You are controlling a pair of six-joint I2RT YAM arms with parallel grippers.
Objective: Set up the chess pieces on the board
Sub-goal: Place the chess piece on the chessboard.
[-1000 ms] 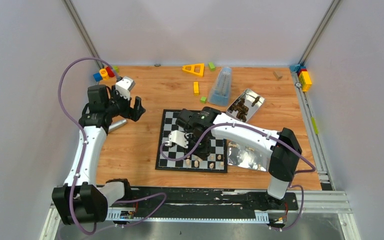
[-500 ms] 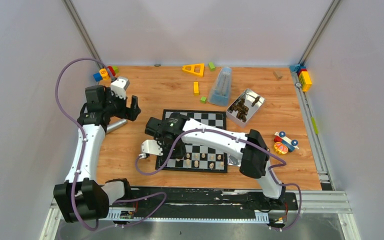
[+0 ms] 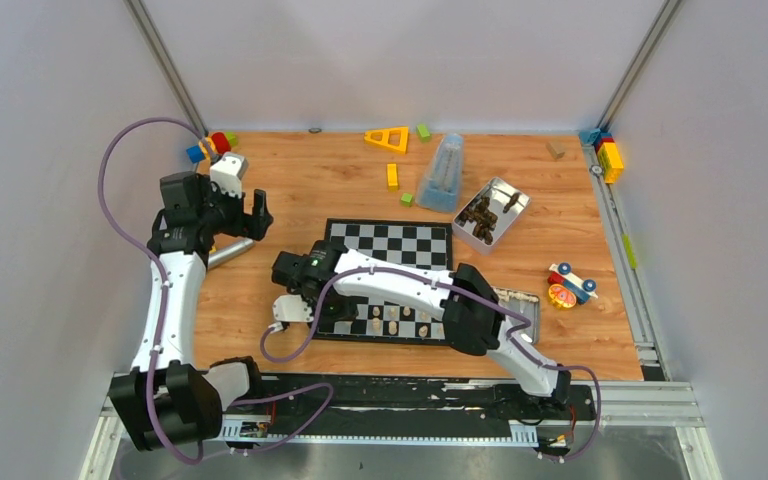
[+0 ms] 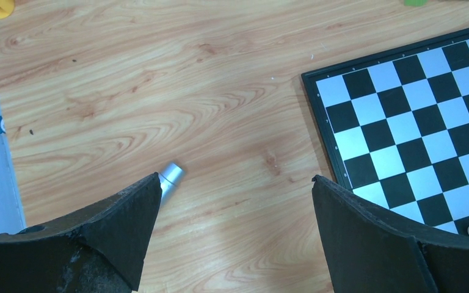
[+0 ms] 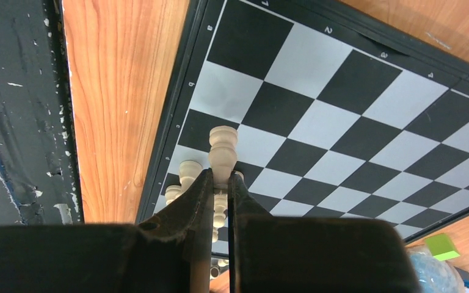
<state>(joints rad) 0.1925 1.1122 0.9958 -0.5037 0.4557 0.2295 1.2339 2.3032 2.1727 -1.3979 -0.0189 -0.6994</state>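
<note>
**Right gripper holds a pale piece at the board's near-left corner**

Your right gripper is closed down to a narrow slit on one cream chess piece, which it holds by the stem, with the wide base sticking out beyond the fingertips. You cannot tell from these views whether its base touches the board. The piece sits over the squares beside the board's black rim. Just behind it in the wrist view, two more pale pieces stand in a line. From above, you see a row of pale chessmen along the board's near edge.

The only writing you can read is the small pale coordinates on the rim. The letters a, b and c run down one side, and the digits 2, 3 and 4 run along the adjoining side.

Your left gripper is spread wide and holds nothing. It hovers over bare wooden table left of the board, with a small silver cylinder lying beside its left finger.
</note>
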